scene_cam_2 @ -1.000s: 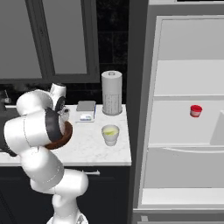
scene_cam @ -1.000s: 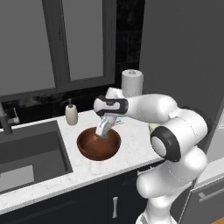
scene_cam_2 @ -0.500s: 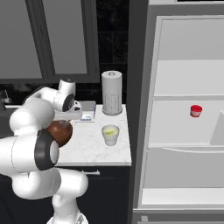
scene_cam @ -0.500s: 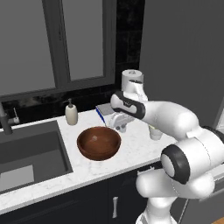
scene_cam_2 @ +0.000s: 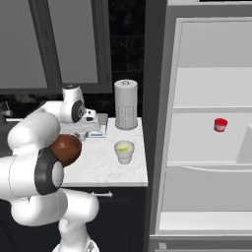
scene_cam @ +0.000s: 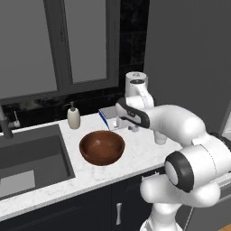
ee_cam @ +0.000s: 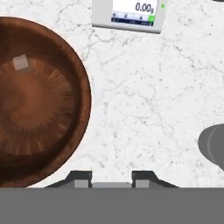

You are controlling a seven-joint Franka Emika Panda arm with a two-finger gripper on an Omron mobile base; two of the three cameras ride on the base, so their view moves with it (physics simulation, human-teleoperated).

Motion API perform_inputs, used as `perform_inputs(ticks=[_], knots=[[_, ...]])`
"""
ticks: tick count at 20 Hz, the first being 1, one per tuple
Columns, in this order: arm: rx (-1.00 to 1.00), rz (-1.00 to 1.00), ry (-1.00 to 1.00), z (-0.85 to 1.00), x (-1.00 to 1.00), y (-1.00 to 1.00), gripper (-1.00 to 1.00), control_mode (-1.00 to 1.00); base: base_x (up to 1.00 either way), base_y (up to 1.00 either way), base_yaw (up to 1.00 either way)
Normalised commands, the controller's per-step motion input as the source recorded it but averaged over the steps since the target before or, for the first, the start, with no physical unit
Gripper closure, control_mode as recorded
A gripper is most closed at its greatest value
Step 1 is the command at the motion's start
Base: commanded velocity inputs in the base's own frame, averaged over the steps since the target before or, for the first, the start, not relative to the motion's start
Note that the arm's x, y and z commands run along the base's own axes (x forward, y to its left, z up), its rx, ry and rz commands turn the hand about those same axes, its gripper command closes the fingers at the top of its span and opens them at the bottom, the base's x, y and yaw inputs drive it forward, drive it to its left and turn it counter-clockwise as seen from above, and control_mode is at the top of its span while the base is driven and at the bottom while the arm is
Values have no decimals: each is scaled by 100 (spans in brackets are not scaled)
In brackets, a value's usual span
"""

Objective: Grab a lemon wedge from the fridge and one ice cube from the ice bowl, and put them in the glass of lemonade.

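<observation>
In the left base view, the ice bowl (scene_cam: pixel 102 147) sits in the middle of the picture on the white counter (scene_cam: pixel 90 173), next to the sink (scene_cam: pixel 31 160), with a soap bottle (scene_cam: pixel 73 116) behind it, and the gripper (scene_cam: pixel 127 127) hangs just to the right of the bowl in front of a small scale (scene_cam: pixel 108 117). In the right base view, the glass of lemonade (scene_cam_2: pixel 124 151) stands in the middle on the counter (scene_cam_2: pixel 110 170) below a paper towel roll (scene_cam_2: pixel 126 104), the open fridge (scene_cam_2: pixel 206 123) is on the right with a small red cup (scene_cam_2: pixel 221 124) on a shelf, and the gripper (scene_cam_2: pixel 84 134) is at the left by the bowl (scene_cam_2: pixel 66 149). In the hand view, the bowl (ee_cam: pixel 37 103) is on the left with one ice cube (ee_cam: pixel 20 63) inside, the scale (ee_cam: pixel 130 14) is at the top, and the two fingertips (ee_cam: pixel 80 179) at the bottom stand a little apart over bare counter (ee_cam: pixel 144 105); I cannot tell if a cube is between them.
</observation>
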Motion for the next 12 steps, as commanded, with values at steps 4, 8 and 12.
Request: perform_inputs(ticks=[4,8,12], knots=[[0,-15,-13,0,39,-65,100,-100,0,0,0],[0,-10,-17,0,17,-76,100,-100,0,0,0],[0,-5,-20,-16,-3,-77,100,-100,0,0,0]])
